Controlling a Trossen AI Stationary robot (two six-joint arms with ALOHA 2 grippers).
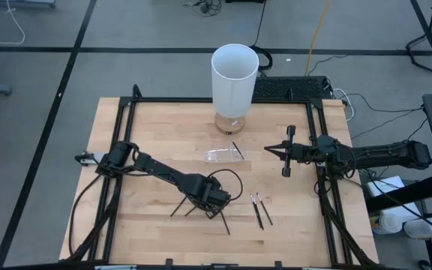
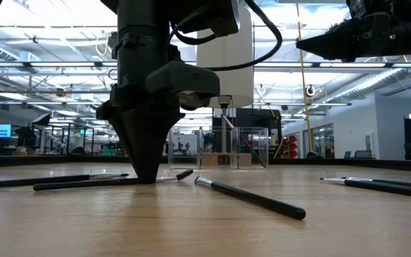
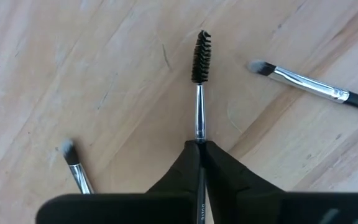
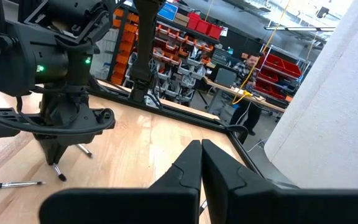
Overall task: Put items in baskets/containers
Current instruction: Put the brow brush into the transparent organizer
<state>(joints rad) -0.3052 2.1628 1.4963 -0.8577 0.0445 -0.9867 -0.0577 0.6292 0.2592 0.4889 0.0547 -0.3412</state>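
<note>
- The wooden table [image 1: 156, 127] fills the middle of the high view, framed by black rails, and carries everything below.
- The left arm [image 1: 156, 171] reaches in from the table's left edge toward the near middle of the surface.
- The right arm [image 1: 373, 156] comes in from the right edge and waits above the surface on the right side.
- A tall white cylinder [image 1: 235, 81] stands upright at the middle of the far edge.
- The clear container [image 1: 223, 156] sits low on the surface just in front of the cylinder, toward the table's centre; one thin dark brush [image 1: 238, 150] leans at its right side, though whether it rests inside cannot be told.
- The left gripper [image 3: 199, 144] is down at the surface near the near edge, its fingers pinched narrow on the handle of a spoolie brush [image 3: 200, 68], whose bristled head lies flat on the wood ahead of the fingertips.
- The right gripper [image 4: 201, 144] hangs clear of the surface; its fingers are pressed together with nothing between them.
- Two more brushes [image 1: 260, 209] lie side by side to the right of the left gripper, near the near edge.
- A silver-ferruled brush [image 3: 312, 84] and another pale-tipped brush [image 3: 73, 163] lie on either side of the held one, apart from it.
</note>
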